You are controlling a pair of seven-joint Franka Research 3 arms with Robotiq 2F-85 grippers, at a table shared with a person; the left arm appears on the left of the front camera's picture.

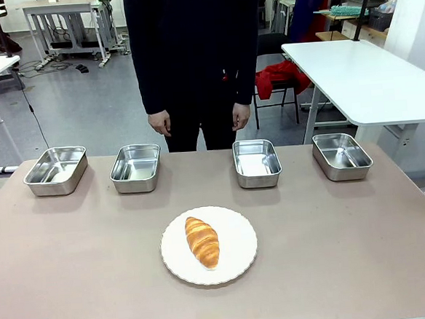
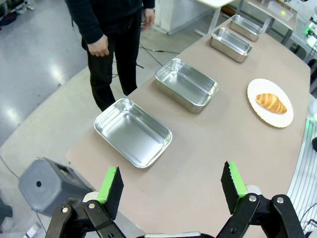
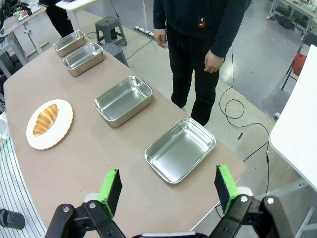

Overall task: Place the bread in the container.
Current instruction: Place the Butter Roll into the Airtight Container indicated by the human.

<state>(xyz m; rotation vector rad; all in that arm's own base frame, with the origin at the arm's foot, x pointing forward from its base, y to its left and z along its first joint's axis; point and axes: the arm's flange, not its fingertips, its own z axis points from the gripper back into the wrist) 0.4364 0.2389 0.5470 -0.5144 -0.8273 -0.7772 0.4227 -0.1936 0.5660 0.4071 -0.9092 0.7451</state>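
Front: bread [image 1: 202, 241] sat on white plate [image 1: 239, 234], near-centre of table [image 1: 350, 252]. Four steel containers [image 1: 136, 181] stood in a row along the far edge, well apart from the bread. Person [image 1: 194, 51] stood behind.
Left wrist: left gripper [image 2: 171, 168] was spread wide over the table's left end.
Right wrist: right gripper [image 3: 167, 173] was spread wide over the right end.

Black two-finger left gripper [image 2: 171, 186] & right gripper [image 3: 168, 186], frame bottoms, had green pads [image 2: 110, 183], silver pivot screws. Top centre, person [image 1: 194, 51] wore dark long-sleeved top w/ small red chest mark, dark trousers.
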